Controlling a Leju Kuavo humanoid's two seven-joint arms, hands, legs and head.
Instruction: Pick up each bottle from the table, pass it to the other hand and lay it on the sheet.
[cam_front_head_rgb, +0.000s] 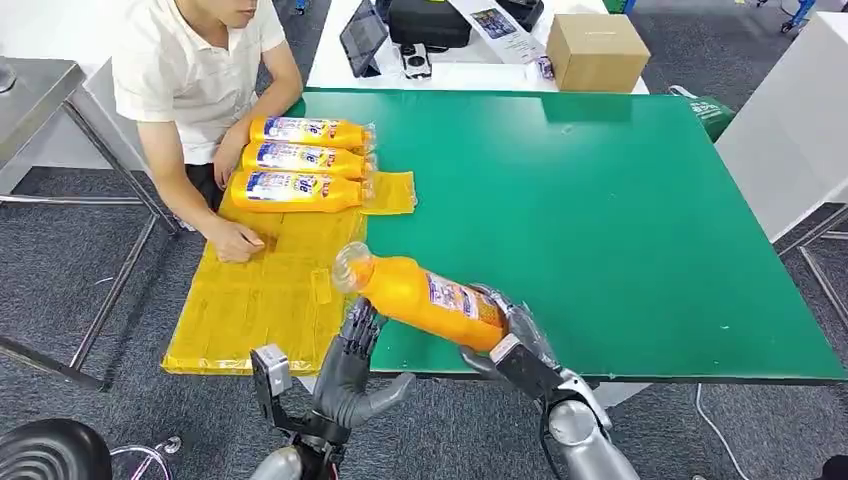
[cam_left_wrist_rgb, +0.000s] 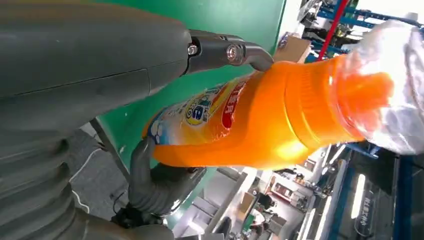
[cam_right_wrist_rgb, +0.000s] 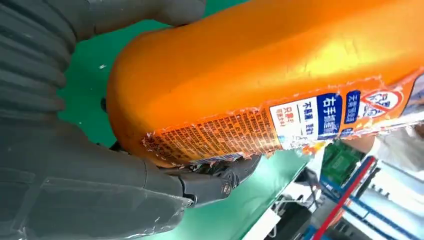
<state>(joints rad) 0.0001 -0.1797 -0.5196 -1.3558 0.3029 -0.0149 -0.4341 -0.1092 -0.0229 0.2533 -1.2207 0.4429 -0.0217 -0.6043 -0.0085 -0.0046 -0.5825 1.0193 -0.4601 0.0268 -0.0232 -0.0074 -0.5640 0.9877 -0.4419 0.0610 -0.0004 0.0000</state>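
The right hand (cam_front_head_rgb: 505, 325) is wrapped around the base end of an orange bottle (cam_front_head_rgb: 425, 296), holding it above the near edge of the green table (cam_front_head_rgb: 620, 220), tilted with its clear-capped neck pointing toward the robot's left. The right wrist view shows the fingers (cam_right_wrist_rgb: 220, 182) pressed under the labelled body of that bottle. The left hand (cam_front_head_rgb: 352, 355) stands upright just below the bottle's neck, fingers raised and spread; in the left wrist view one fingertip (cam_left_wrist_rgb: 250, 52) touches the bottle's shoulder, but nothing is closed around it, so this hand grasps nothing. The bottle is opaque orange plastic up to the cap. Beyond the hands, a yellow sheet (cam_front_head_rgb: 265, 300) lies over the left end of the table, hanging off its near edge. Three more orange bottles (cam_front_head_rgb: 300, 160) lie side by side on the far part of the sheet, caps toward the table's middle. A person's hand (cam_front_head_rgb: 235, 242) rests on the sheet beside them. A cardboard box (cam_front_head_rgb: 597, 50) sits on the white table behind.
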